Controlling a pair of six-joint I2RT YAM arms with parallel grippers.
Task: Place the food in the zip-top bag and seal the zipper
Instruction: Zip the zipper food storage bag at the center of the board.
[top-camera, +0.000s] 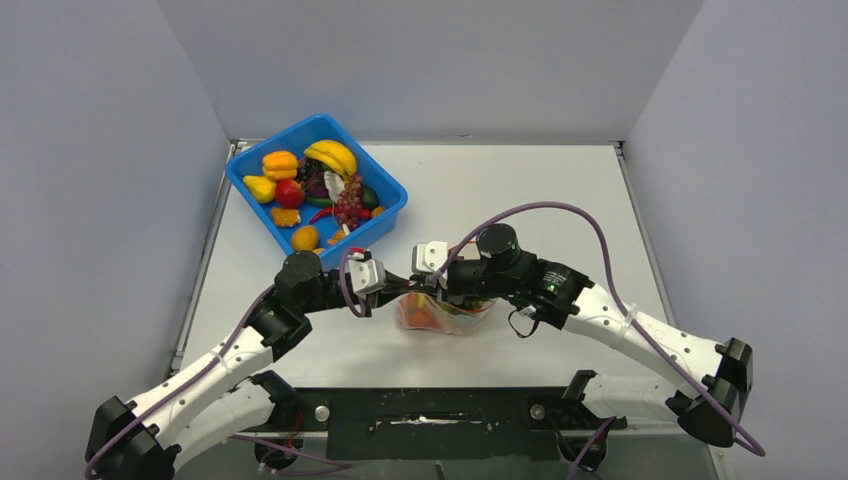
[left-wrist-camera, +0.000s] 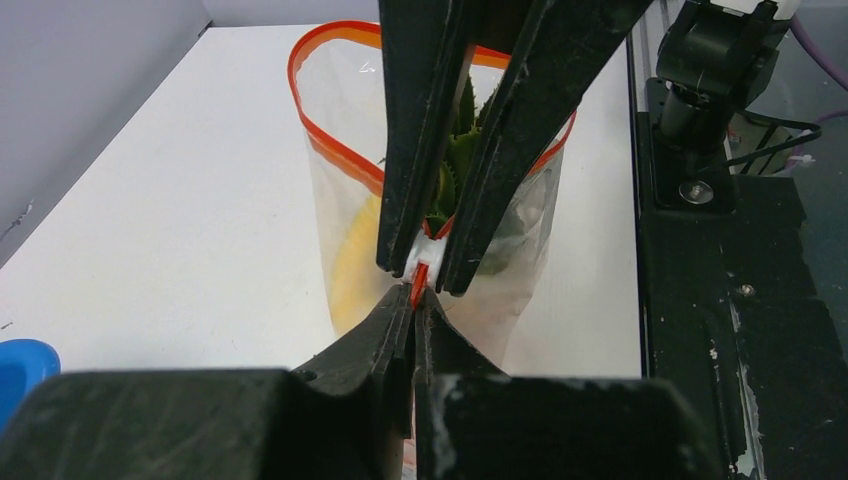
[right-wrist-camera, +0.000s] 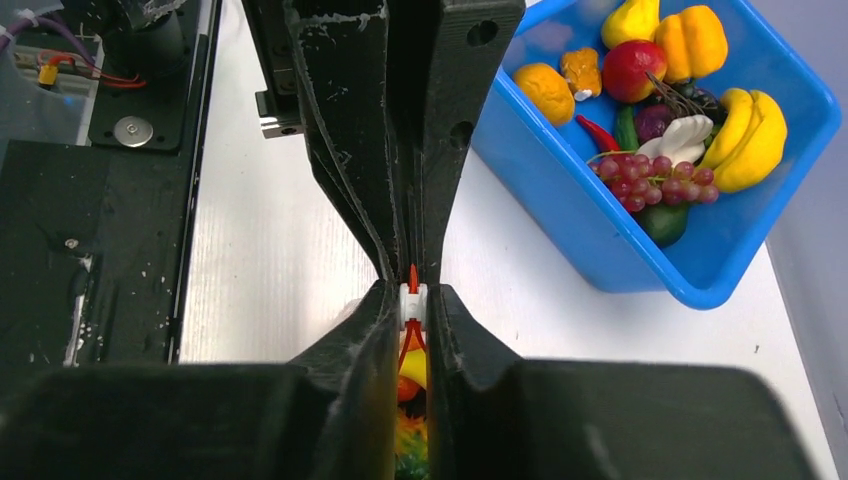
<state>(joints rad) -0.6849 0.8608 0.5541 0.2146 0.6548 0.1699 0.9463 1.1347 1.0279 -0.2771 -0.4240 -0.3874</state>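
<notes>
The clear zip-top bag (top-camera: 447, 316) stands on the table between my arms, with food (left-wrist-camera: 455, 165) inside: green pineapple leaves and something yellow. Its red-orange zipper (left-wrist-camera: 330, 150) loops open at the far side. My left gripper (left-wrist-camera: 415, 297) is shut on the near end of the zipper strip. My right gripper (right-wrist-camera: 412, 297) is shut on the white slider (right-wrist-camera: 412, 302) of the zipper, tip to tip with the left gripper. Both grippers meet above the bag in the top view, the left gripper (top-camera: 392, 287) and the right gripper (top-camera: 428, 287). More food (top-camera: 318, 185) lies in the blue bin.
The blue bin (top-camera: 386, 214) stands at the back left of the table and holds bananas (right-wrist-camera: 750, 140), grapes (right-wrist-camera: 650, 178), peppers and a tomato. It also shows in the right wrist view (right-wrist-camera: 610, 255). The black base plate (left-wrist-camera: 720, 330) runs along the near edge.
</notes>
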